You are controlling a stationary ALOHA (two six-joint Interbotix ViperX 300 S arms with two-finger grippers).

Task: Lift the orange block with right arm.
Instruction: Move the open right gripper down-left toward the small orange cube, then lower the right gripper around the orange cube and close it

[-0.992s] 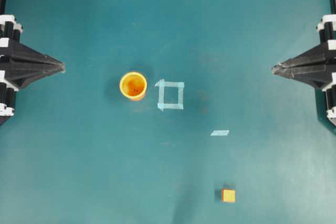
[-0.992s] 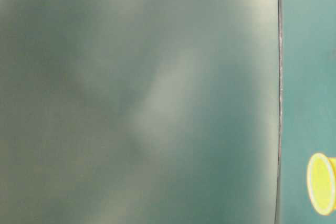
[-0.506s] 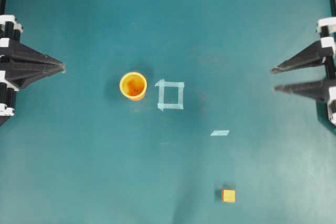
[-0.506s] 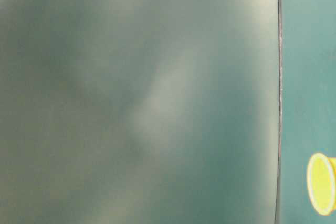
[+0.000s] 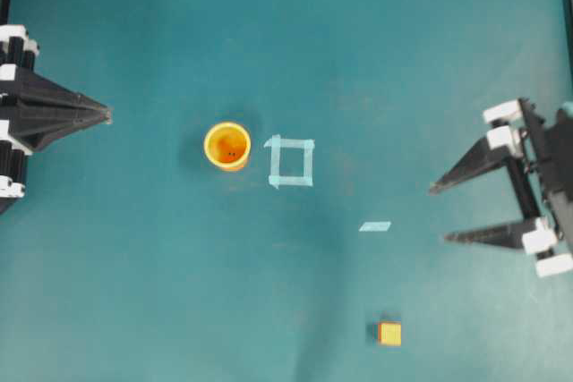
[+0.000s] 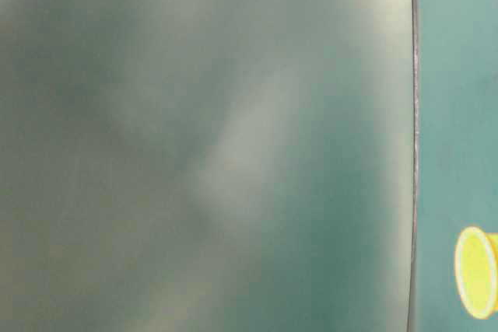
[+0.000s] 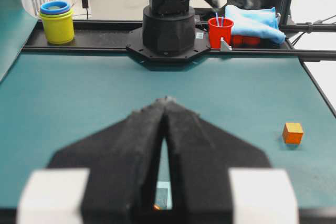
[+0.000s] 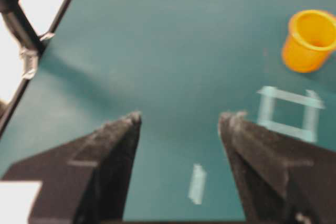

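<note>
The orange block (image 5: 389, 334) is a tiny cube lying on the teal table near the front edge, right of the middle; it also shows in the left wrist view (image 7: 293, 133). My right gripper (image 5: 439, 213) is open and empty, hanging over the right side of the table, apart from the block and farther back than it. In the right wrist view its fingers (image 8: 118, 145) frame bare table and the block is out of view. My left gripper (image 5: 107, 114) is shut and empty at the far left.
A round orange-yellow cup (image 5: 227, 146) stands left of centre, beside a pale tape square (image 5: 291, 162). A short tape strip (image 5: 375, 226) lies between the square and the block. The table-level view is mostly blurred, showing only the cup's rim (image 6: 476, 271).
My right gripper opened its jaws wide, then swung away from the right edge toward the front and in over the table, turning slightly. The left gripper, block and cup stayed still.
</note>
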